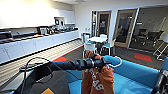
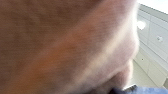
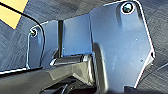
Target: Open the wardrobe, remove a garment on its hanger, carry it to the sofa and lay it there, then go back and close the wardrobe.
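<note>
- Rust-orange fleece hooded sweatshirt (image 1: 98,77) with white lettering on its chest hung from the end of the robot's left arm, low in the middle of the head view, draped in front of the sofa.
- The left gripper (image 1: 102,62) reached out from the picture's left on a long dark arm, and its tip was up against the top of the sweatshirt.
- Whether the left jaws were closed on the hanger or the cloth could not be told; the fabric bunched around them hid the grip.
- A thin white plastic hanger (image 1: 117,63) looped out as a curved white line just to the right of that gripper, above the sofa's cushions.
- The large bright blue upholstered sofa (image 1: 135,75) sat directly behind and beneath the hanging sweatshirt, running off to the right.
- In the left wrist view, blurred orange-brown fleece (image 2: 62,45) pressed close to the camera, with white cabinet fronts (image 2: 155,42) past its edge.
- The right arm (image 1: 161,82) showed as a dark shape at the lower right of the head view; the state of its jaws could not be told.
- The right wrist view looked down past the robot's own dark plate at dark grey carpet (image 3: 15,50) with a yellow patch (image 3: 12,11).
- Further back stood a long white kitchen desk (image 1: 37,42) along the left wall and a small round white table (image 1: 98,39) with white chairs (image 1: 89,47) around it.
</note>
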